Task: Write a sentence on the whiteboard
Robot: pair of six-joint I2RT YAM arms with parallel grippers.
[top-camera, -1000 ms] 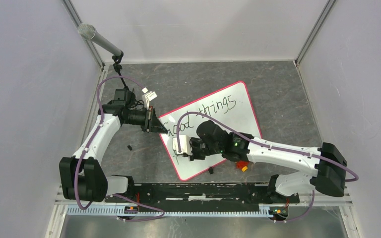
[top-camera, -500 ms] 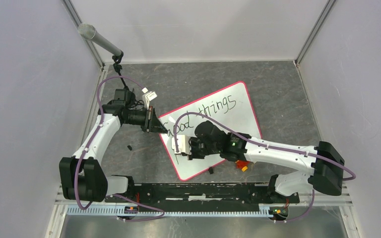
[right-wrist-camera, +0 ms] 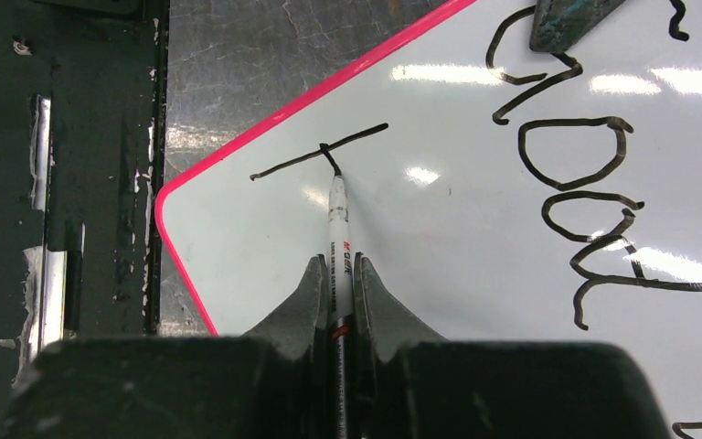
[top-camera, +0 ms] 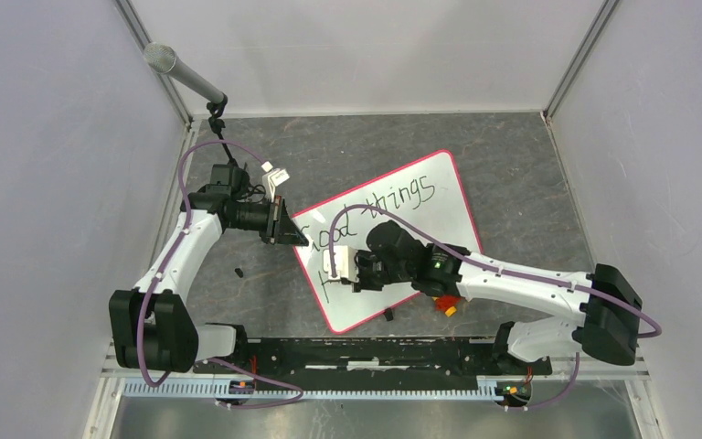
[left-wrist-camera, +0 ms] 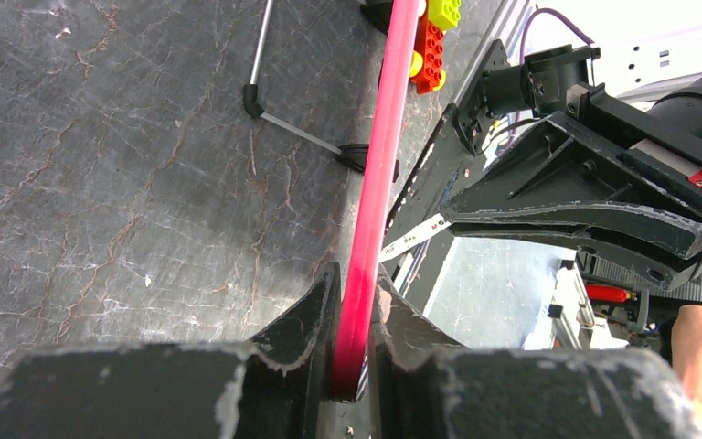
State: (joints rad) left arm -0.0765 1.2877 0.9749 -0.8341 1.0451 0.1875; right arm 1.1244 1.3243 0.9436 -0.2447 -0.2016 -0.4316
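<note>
The left jaws are closed tight on the red-pink rim of the whiteboard (left-wrist-camera: 377, 183), which stretches straight ahead of them over the bench (top-camera: 512, 165). The right jaws pinch a marker (right-wrist-camera: 338, 215), whose tip, just ahead of them, touches the white surface at a short black stroke (right-wrist-camera: 283, 167) near the rounded corner. Of the sentence (top-camera: 400, 195) only "Good things" shows, to the right of those jaws

The whiteboard (right-wrist-camera: 439, 238) is smooth and glossy, catching bright streaks of light; its red-pink rim (right-wrist-camera: 265, 123) looks like smooth plastic. The table (left-wrist-camera: 101, 183) is dark, stone-like, veined and matt. The marker (right-wrist-camera: 338, 215) has a smooth white barrel. The right gripper (right-wrist-camera: 338, 265) has matt black fingers (right-wrist-camera: 306, 293) with scuffed, rough edges.
</note>
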